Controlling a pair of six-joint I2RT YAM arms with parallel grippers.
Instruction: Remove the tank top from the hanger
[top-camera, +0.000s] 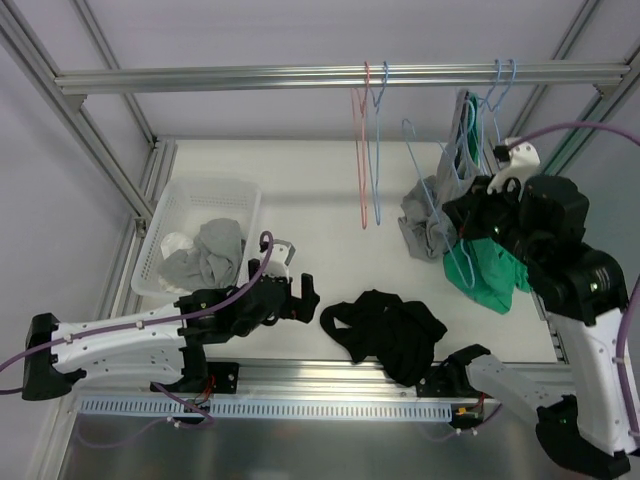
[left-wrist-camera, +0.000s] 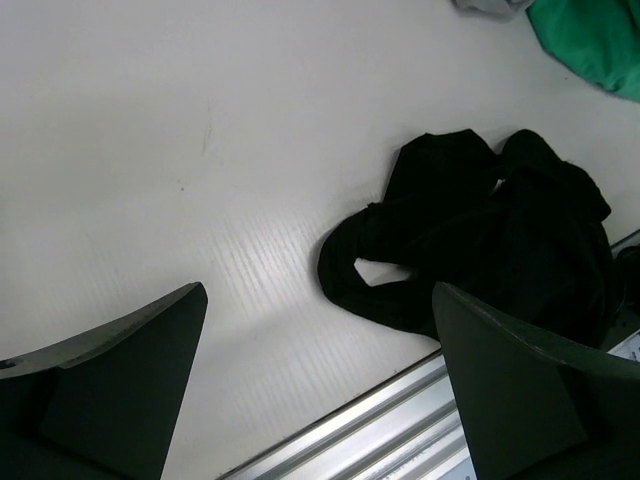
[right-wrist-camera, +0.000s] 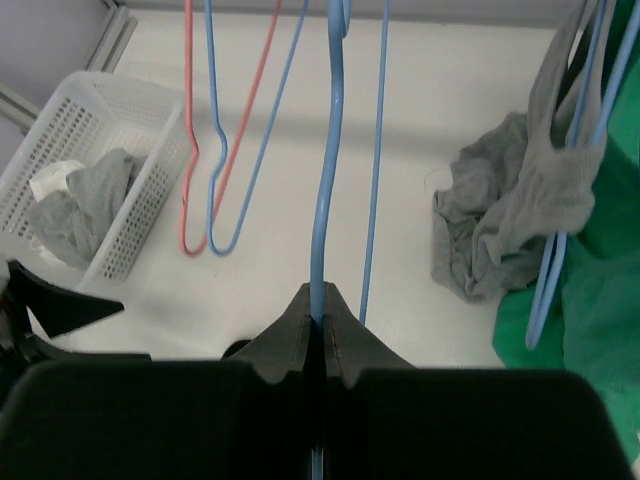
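A grey tank top (top-camera: 462, 140) hangs on a blue hanger from the rail (top-camera: 250, 77) at the right. Its lower part bunches on the table (top-camera: 422, 225). It also shows in the right wrist view (right-wrist-camera: 530, 190). My right gripper (top-camera: 458, 215) (right-wrist-camera: 324, 315) is shut on the wire of a bare light-blue hanger (right-wrist-camera: 330, 150), just left of the tank top. My left gripper (top-camera: 305, 295) (left-wrist-camera: 318, 300) is open and empty, low over the table, beside a black garment (top-camera: 385, 330) (left-wrist-camera: 500, 240).
A green garment (top-camera: 490, 275) (right-wrist-camera: 600, 320) lies under the right arm. A red hanger (top-camera: 362, 150) and a blue hanger (top-camera: 378, 150) hang bare mid-rail. A white basket (top-camera: 210, 185) (right-wrist-camera: 60, 130) holding grey clothes stands at the left. The table's metal front edge (left-wrist-camera: 400, 420) is close to the left gripper.
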